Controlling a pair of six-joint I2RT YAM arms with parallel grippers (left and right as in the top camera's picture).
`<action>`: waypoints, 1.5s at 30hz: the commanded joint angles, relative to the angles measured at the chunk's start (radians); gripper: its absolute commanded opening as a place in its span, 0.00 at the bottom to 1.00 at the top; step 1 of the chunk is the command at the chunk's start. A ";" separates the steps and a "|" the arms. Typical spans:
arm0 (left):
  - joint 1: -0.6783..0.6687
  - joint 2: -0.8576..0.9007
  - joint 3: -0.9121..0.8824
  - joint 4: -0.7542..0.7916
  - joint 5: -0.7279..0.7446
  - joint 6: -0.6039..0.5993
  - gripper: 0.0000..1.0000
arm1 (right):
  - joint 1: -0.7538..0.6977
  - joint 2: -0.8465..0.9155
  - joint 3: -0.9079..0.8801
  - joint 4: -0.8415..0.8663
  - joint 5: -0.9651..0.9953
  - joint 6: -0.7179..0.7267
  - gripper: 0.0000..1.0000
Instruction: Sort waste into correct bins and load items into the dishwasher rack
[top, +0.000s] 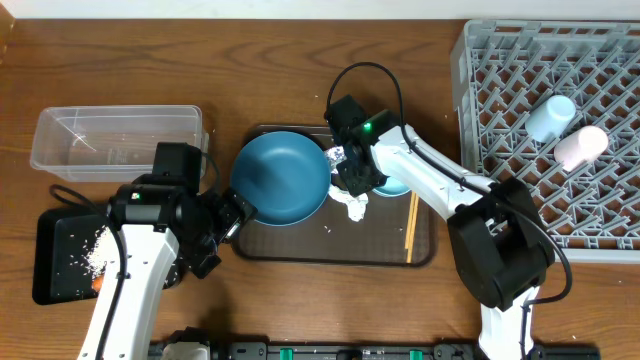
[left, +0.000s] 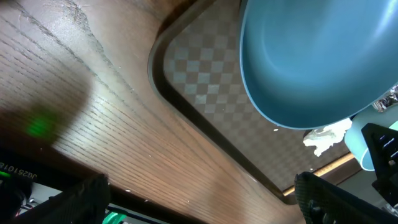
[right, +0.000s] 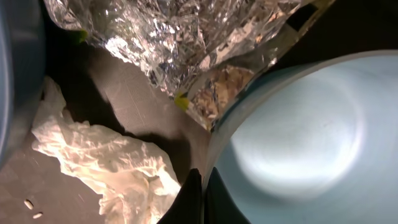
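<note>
Left end effector (top: 232, 218) spread wide at dark-blue plate (top: 285, 175) rim; right end effector (top: 352, 182) gripping light-blue cup rim. Cup-loading step, likely: clamp rim, carry to rack (top: 520, 120).

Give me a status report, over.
Left claw open beside blue plate. Right claw gripping light-blue cup rim. Foil and tissue crowding the cup.

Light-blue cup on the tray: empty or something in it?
Empty, as far as it shows: right wrist view looks into the cup and sees only bare pale-blue inside. The foil and tissue lie outside it.
</note>
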 joint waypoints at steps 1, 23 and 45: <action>-0.003 0.003 0.004 -0.002 -0.014 -0.006 0.98 | 0.000 -0.043 0.003 -0.017 -0.005 0.018 0.01; -0.003 0.003 0.004 -0.003 -0.014 -0.006 0.98 | -0.388 -0.494 0.015 -0.016 0.000 0.144 0.01; -0.003 0.003 0.004 -0.002 -0.014 -0.006 0.98 | -1.303 -0.382 0.014 0.420 -0.855 0.072 0.01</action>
